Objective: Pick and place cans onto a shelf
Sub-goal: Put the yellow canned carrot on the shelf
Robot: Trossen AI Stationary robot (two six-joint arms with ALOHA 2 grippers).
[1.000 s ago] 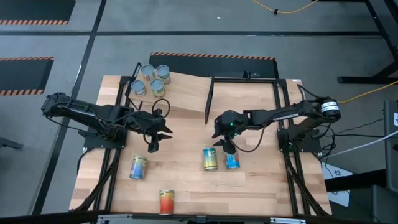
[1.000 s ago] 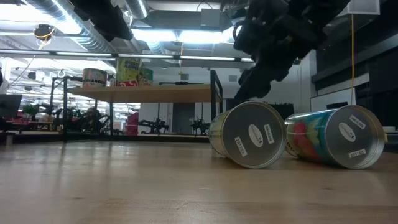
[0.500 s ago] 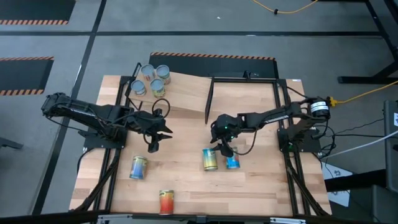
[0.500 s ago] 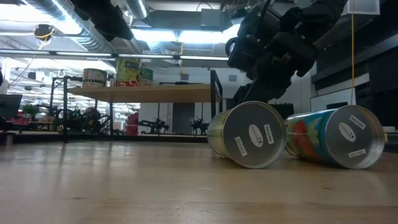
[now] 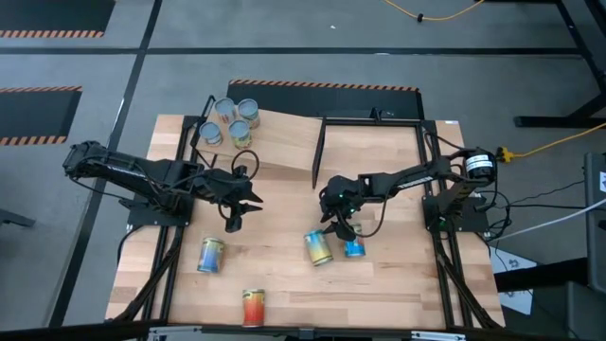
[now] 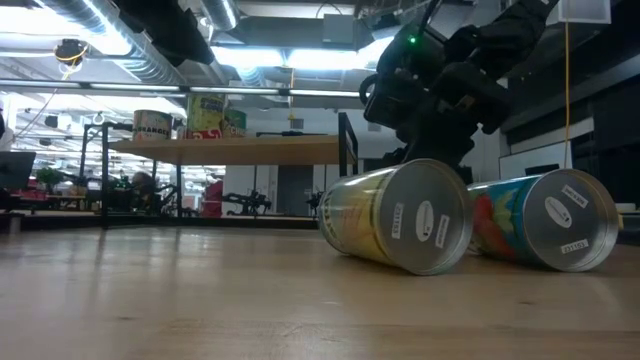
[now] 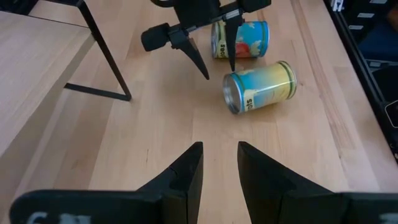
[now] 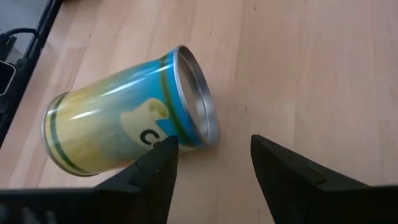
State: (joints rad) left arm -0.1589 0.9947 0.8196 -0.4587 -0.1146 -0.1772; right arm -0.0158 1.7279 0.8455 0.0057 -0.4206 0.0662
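Right claw open, empty, low beside the lying yellow-blue can, one finger against its end. Left claw open, empty, waits left over the bench.

A yellow and blue label with green bands is being shown on the can lying nearest the dark right gripper, its rim silvery. Blue with red and orange patches is being displayed on the neighbouring can. Red-orange is being seen on the front can. Pale plywood is being framed in black on the shelf. Light wood grain is being shown by the table.
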